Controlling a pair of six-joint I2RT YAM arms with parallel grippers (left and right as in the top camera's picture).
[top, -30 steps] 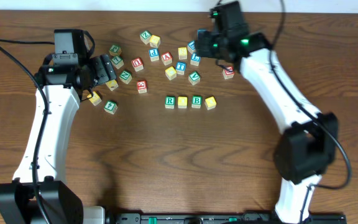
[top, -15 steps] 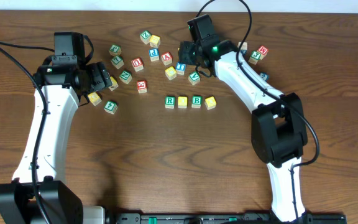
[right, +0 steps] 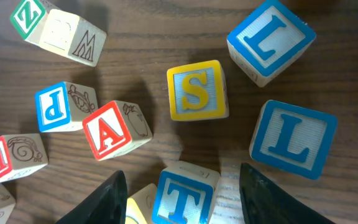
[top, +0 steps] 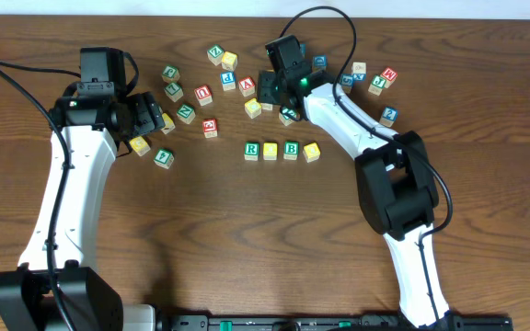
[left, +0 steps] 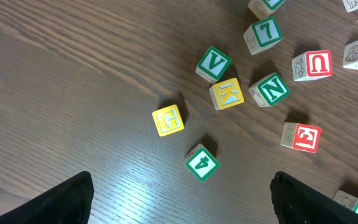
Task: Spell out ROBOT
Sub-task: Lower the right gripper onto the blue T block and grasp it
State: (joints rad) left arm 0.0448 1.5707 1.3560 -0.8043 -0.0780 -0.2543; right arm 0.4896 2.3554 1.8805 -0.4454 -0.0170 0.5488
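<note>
Though crowded, T block [right: 182, 198] between jaws

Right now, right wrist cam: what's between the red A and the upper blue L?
The yellow S block, seen in the right wrist view.

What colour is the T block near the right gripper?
Blue letter and border on a pale face; the T block shows best in the right wrist view.

Wooden table [top: 247, 239], scattered letter blocks [top: 282, 151]
</note>
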